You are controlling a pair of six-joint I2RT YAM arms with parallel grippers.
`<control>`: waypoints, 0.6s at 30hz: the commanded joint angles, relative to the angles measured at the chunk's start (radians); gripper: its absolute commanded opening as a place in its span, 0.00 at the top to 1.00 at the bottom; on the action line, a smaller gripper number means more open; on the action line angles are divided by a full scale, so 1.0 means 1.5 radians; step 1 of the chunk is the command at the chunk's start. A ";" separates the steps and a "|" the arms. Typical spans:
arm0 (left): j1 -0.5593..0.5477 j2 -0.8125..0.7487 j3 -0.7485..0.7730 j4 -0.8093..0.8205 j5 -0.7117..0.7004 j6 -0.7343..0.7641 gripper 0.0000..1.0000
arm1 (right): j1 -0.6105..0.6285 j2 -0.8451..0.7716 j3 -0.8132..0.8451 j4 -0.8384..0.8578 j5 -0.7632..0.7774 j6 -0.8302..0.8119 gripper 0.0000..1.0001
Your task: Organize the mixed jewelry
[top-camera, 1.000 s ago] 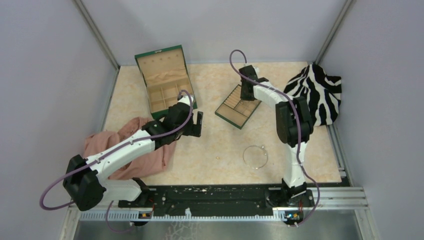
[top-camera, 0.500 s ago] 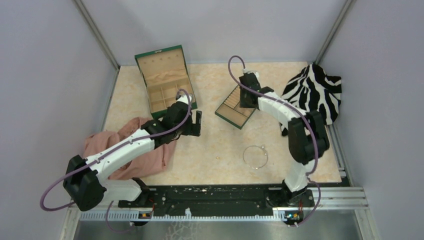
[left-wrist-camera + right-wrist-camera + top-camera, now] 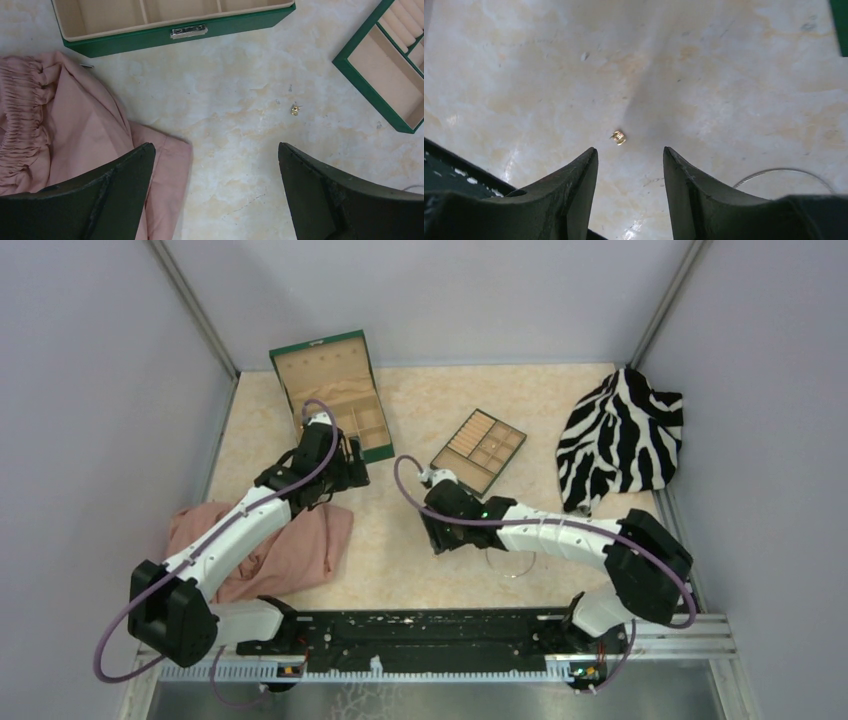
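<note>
The left gripper (image 3: 215, 147) is being held above the marbled table (image 3: 225, 90) with its fingers (image 3: 115, 195) spread wide, and nothing is being gripped between them. A small gold piece (image 3: 295, 108) is being shown on the bare table ahead of the right-hand finger and apart from it. It is lying between the tan compartment tray (image 3: 385, 75) and the green box (image 3: 175, 37). A pink cloth (image 3: 65, 125) is being overlapped in this wrist view by the other finger.

The right gripper (image 3: 629, 150) is being held above the table toward its near edge. Its fingers (image 3: 574, 185) are being held parted, and nothing is being clasped. A gold bead (image 3: 618, 137) is being seen on the table just beyond the gap between the fingertips, slightly nearer the left tip and touching neither. The silvery wire hoop (image 3: 784, 170) is lying flat on the table beside the right-hand finger. Only an arc of it is being shown by the wrist camera, and from above it is being partly hidden by the right arm. A zebra-striped cloth (image 3: 622, 435) is bunched at the table's far right, well apart from both grippers.
</note>
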 commanded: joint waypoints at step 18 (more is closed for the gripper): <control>0.000 -0.022 -0.026 0.022 0.043 -0.009 0.01 | 0.094 0.153 0.049 0.029 0.006 -0.107 0.56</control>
